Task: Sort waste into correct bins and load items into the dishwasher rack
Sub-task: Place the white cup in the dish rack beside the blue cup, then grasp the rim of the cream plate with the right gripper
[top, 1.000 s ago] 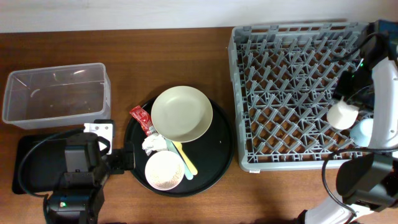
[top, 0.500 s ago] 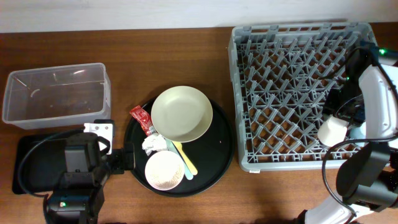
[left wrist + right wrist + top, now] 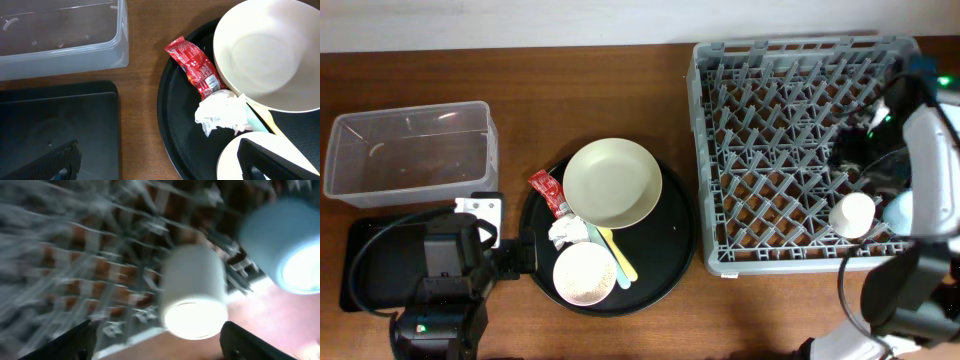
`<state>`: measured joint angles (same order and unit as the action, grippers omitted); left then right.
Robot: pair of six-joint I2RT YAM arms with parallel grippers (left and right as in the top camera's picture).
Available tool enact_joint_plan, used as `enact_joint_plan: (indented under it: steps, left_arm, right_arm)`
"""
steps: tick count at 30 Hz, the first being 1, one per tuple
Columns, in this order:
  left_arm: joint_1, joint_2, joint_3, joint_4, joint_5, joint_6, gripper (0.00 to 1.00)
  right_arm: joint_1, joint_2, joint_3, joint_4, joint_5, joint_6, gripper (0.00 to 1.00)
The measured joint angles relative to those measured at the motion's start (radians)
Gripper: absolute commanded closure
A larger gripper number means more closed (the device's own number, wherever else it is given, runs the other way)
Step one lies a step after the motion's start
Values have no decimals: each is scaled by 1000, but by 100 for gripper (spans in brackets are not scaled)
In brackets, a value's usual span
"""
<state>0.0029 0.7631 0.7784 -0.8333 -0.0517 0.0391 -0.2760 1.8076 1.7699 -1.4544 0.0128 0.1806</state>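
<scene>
On the round black tray (image 3: 675,235) lie a cream plate-bowl (image 3: 612,183), a red sauce packet (image 3: 548,192), a white tissue wad (image 3: 565,232), a small pinkish-white bowl (image 3: 585,273) and a yellow utensil (image 3: 619,260). My left gripper (image 3: 510,258) hangs open by the tray's left rim, one finger over that rim, with the packet (image 3: 195,67) and tissue (image 3: 220,112) ahead of it. The white cup (image 3: 852,214) rests in the grey rack (image 3: 770,120) at its front right, beside the light blue cup (image 3: 898,210). My right gripper (image 3: 853,160) is open above the white cup (image 3: 192,290), apart from it.
A clear plastic tub (image 3: 410,150) stands at the far left. The shallow black tray (image 3: 365,265) lies in front of it, partly under my left arm. My right arm covers the rack's right edge. The right wrist view is blurred.
My right gripper brought the white cup down to the rack's front right, opened and let it go. It has since drawn back toward the rack's middle. The left arm has not moved.
</scene>
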Motion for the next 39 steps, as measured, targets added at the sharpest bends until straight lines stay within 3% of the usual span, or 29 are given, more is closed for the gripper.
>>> enact_joint_plan:
  steps: [4,9,14,18,26,31,39]
  left_arm:
    - [0,0,0,0,0,0,1]
    - [0,0,0,0,0,0,1]
    - [0,0,0,0,0,0,1]
    - [0,0,0,0,0,0,1]
    - [0,0,0,0,0,0,1]
    - [0,0,0,0,0,0,1]
    - [0,0,0,0,0,0,1]
  right_arm:
    - [84,-129,62,76,-204,-109,22]
    - [364,-204,79,131,-321,-169,27]
    - [589,-97,18,188,-296,-108,29]
    - [716,112,-31,224,-257,9,29]
    - [732,316,-39,286,-275,106,37]
    - [734,337,-39,369,-277,133,38]
    - [744,337,-127,465,-242,204,49]
